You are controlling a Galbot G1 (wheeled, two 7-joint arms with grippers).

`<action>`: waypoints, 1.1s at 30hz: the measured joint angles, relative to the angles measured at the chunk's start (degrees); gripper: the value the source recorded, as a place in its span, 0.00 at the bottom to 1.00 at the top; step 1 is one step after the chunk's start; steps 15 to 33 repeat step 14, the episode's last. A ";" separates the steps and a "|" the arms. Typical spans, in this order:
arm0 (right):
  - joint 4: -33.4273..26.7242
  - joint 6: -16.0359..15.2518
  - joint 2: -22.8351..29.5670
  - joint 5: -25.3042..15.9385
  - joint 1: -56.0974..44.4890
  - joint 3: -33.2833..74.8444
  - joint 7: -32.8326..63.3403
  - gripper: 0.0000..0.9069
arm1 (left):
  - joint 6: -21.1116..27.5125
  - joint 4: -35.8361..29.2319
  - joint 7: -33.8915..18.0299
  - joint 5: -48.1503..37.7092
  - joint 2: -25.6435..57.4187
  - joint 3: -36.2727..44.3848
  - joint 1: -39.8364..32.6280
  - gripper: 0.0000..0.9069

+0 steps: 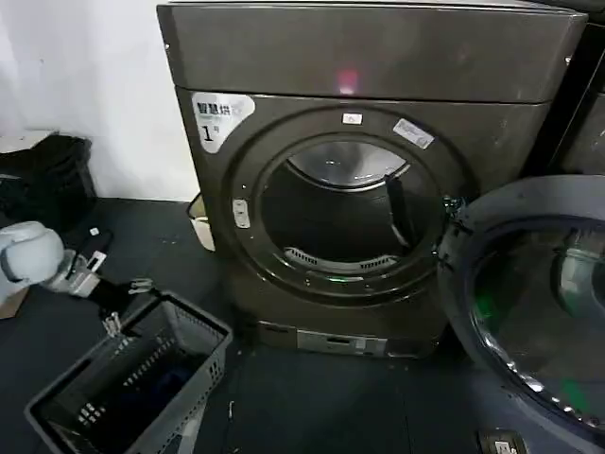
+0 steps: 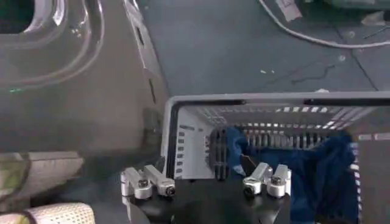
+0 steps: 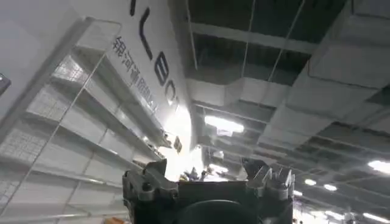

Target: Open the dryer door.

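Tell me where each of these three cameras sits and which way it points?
Head view: from the robot's head, looking down at the dark bronze-grey dryer, its chrome-ringed dryer door swung open; left gripper at the grey plastic basket.
Left wrist view: looks down past the left gripper into the basket.
Right wrist view: points up at the ceiling past the right gripper.
Head and left wrist views share the basket.

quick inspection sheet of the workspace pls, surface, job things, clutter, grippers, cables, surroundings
surface: dark floor, no spills seen
job's things: dryer with sticker "1"; dryer door swung open to its right, drum opening exposed
clutter: grey laundry basket on floor at left, blue cloth inside
grippers: left gripper open above the basket; right gripper open, pointing up at the ceiling
cables: white cable on floor
surroundings: white wall, second dark machine at right
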 joint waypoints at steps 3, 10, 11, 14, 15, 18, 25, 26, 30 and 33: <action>-0.04 0.22 0.00 0.00 -0.04 0.23 0.23 1.00 | -0.20 0.08 0.20 0.11 0.11 0.00 0.16 1.00; -0.54 0.30 -0.12 0.04 -0.44 1.35 0.39 1.00 | -0.77 0.25 0.62 0.32 0.56 -0.61 1.09 1.00; -0.51 0.30 -0.10 0.04 -0.43 1.35 0.40 1.00 | -0.79 0.37 0.69 0.40 0.59 -0.80 1.35 1.00; -0.45 0.29 -0.09 0.04 -0.42 1.39 0.41 1.00 | -1.08 0.65 0.88 0.18 0.59 -0.99 1.51 1.00; -0.45 0.29 -0.09 0.04 -0.42 1.39 0.41 1.00 | -1.08 0.65 0.88 0.18 0.59 -0.99 1.51 1.00; -0.45 0.29 -0.09 0.04 -0.42 1.39 0.41 1.00 | -1.08 0.65 0.88 0.18 0.59 -0.99 1.51 1.00; -0.45 0.29 -0.09 0.04 -0.42 1.39 0.41 1.00 | -1.08 0.65 0.88 0.18 0.59 -0.99 1.51 1.00; -0.45 0.29 -0.09 0.04 -0.42 1.39 0.41 1.00 | -1.08 0.65 0.88 0.18 0.59 -0.99 1.51 1.00; -0.45 0.29 -0.09 0.04 -0.42 1.39 0.41 1.00 | -1.08 0.65 0.88 0.18 0.59 -0.99 1.51 1.00; -0.45 0.29 -0.09 0.04 -0.42 1.39 0.41 1.00 | -1.08 0.65 0.88 0.18 0.59 -0.99 1.51 1.00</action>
